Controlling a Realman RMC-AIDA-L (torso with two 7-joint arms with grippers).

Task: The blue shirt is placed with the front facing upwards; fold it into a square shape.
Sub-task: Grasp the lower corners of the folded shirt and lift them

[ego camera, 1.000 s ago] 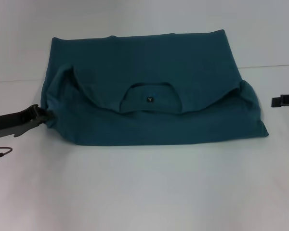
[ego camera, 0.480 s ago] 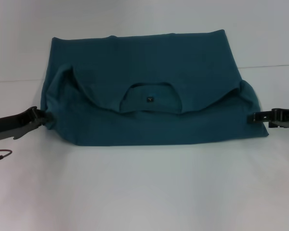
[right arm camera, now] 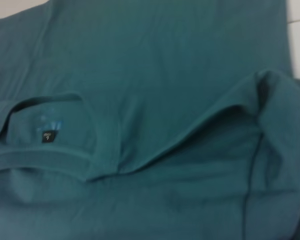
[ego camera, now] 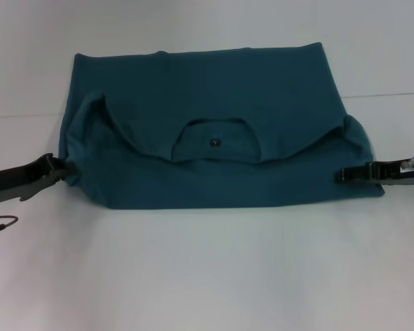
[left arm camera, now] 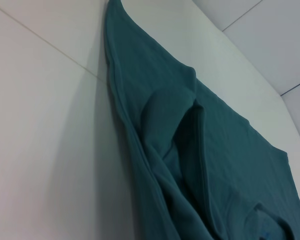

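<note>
- The blue shirt (ego camera: 214, 131) lay on the white table (ego camera: 207, 276), folded over itself into a wide band, with its near edge running roughly straight across the table.
- The round collar (ego camera: 216, 143) faced up near the middle of the fold; a small dark neck label (ego camera: 214, 143) sat inside it.
- The left claw (ego camera: 61, 167) reached in low from the robot's left and met the shirt's left edge. Whether its fingers were spread or pinching cloth could not be told.
- The right claw (ego camera: 346, 175) reached in low from the robot's right, its tip lying over the shirt's right corner. Its finger state likewise could not be told.
- In the left wrist view, layered folds of the shirt (left arm camera: 190, 150) rested against the table (left arm camera: 40, 125).
- In the right wrist view, the collar (right arm camera: 50, 135) and label (right arm camera: 48, 136) appeared beside a raised fold of cloth.
</note>
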